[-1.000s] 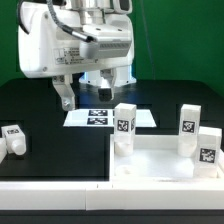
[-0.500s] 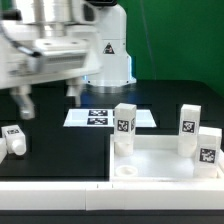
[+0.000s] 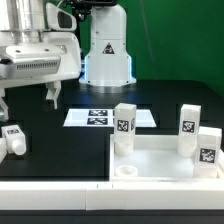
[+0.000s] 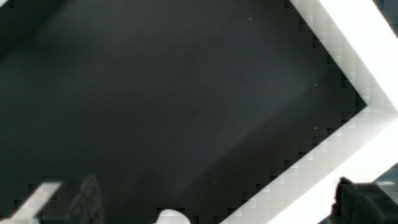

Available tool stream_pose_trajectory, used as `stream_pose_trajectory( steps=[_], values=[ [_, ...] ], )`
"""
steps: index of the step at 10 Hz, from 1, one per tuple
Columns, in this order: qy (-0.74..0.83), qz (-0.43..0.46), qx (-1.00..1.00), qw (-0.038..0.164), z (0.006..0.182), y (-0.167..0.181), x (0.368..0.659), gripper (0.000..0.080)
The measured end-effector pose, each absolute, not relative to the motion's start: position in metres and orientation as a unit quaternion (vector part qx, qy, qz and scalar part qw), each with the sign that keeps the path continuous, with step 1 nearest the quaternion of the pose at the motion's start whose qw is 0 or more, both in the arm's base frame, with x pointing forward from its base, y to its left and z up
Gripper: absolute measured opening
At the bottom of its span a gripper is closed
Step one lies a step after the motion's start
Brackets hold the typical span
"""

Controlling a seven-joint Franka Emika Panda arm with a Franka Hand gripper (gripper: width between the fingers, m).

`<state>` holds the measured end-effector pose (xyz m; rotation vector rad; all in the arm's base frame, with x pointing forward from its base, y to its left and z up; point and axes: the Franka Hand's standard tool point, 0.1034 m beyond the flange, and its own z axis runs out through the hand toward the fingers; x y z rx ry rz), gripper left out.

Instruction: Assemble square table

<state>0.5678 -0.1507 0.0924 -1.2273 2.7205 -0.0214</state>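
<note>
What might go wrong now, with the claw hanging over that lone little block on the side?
The open claw hangs above the loose leg near the table's edge; a sloppy descent might knock it off. Three legs already stand in the top; swinging back over could bump them.

Mostly dark black surface (image 4: 160, 100), matte w/ faint specks. A white bar (image 4: 350, 60) runs diagonally, meets a 2nd white bar (image 4: 302, 170) at an angle, making a corner. Dark fingers (image 4: 71, 200) spread apart, blurry, nothing btwn them. Small white rounded bit (image 4: 171, 217) at frame edge, unclear what.
</note>
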Motion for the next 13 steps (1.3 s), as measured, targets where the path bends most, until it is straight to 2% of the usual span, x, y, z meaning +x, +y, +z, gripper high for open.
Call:
stream_pose_trajectory(
  steps=[1,2,3,4,5,10,13],
  values=[
    [0.911,-0.006,-0.405,0.080,0.090,-0.154,0.565,0.0649],
    [0.925,0.002,-0.371,0.078,0.078,-0.175,0.543,0.0649],
    [0.938,0.007,-0.338,0.069,0.068,-0.194,0.518,0.0649],
    [0.948,0.003,-0.312,0.063,0.062,-0.200,0.507,0.0649],
    [0.948,0.005,-0.313,0.055,0.055,-0.198,0.505,0.0649],
    [0.960,0.010,-0.271,0.067,0.055,-0.203,0.505,0.0649],
    [0.966,0.010,-0.252,0.063,0.053,-0.201,0.505,0.0649]
  ],
)
